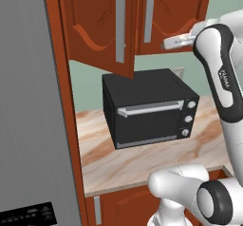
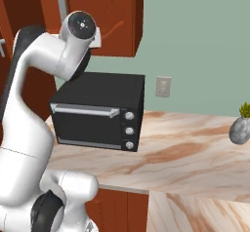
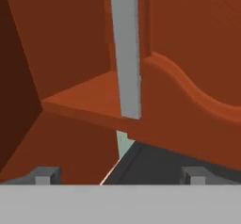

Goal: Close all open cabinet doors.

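We see our claw [image 3: 120, 176] spread, empty; its tips are mostly cut off. Just ahead hangs a door [image 3: 188, 77], top cropped, its handle [image 3: 128, 49] running vertically, swung ajar above the oven [image 3: 155, 164].

two cabinet doors [image 1: 102, 25], one black oven [image 1: 149, 106], one wall outlet [image 2: 163, 86], one plant pot [image 2: 239, 130]
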Controlling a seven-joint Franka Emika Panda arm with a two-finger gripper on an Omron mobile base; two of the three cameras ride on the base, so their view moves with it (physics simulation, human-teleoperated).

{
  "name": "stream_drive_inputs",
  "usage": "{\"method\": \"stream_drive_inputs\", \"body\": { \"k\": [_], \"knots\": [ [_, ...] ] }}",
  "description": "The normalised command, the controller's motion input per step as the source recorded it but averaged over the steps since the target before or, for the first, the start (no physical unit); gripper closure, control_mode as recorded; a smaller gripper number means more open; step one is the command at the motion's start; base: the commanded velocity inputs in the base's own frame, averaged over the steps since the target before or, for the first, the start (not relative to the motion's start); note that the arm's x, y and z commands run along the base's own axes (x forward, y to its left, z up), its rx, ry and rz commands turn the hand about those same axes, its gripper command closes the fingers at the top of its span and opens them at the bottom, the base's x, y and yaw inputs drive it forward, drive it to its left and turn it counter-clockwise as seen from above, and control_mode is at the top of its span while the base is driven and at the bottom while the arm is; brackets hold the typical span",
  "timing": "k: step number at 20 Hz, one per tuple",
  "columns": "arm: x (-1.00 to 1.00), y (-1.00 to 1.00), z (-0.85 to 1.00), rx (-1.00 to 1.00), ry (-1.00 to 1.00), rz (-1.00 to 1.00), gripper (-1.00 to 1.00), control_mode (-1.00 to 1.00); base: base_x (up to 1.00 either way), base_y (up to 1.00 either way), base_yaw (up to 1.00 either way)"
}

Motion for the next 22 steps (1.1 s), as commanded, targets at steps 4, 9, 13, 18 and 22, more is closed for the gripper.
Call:
{"method": "stream_drive_inputs", "body": {
  "k": [4,9,13,18,22],
  "knots": [
    [-0.56,0.03,0.56,-0.17,-0.19,0.05,-1.00,-1.00,0.00,0.00,0.00],
    [-0.62,0.13,0.30,-0.19,-0.22,0.07,-1.00,-1.00,0.00,0.00,0.00],
    [-0.52,0.38,-0.07,-0.24,-0.24,0.11,-1.00,-1.00,0.00,0.00,0.00],
    [-0.61,0.44,-0.14,-0.25,-0.25,0.10,-1.00,-1.00,0.00,0.00,0.00],
    [-0.84,0.48,0.00,-0.23,-0.24,0.01,-1.00,-1.00,0.00,0.00,0.00]
  ]
}}
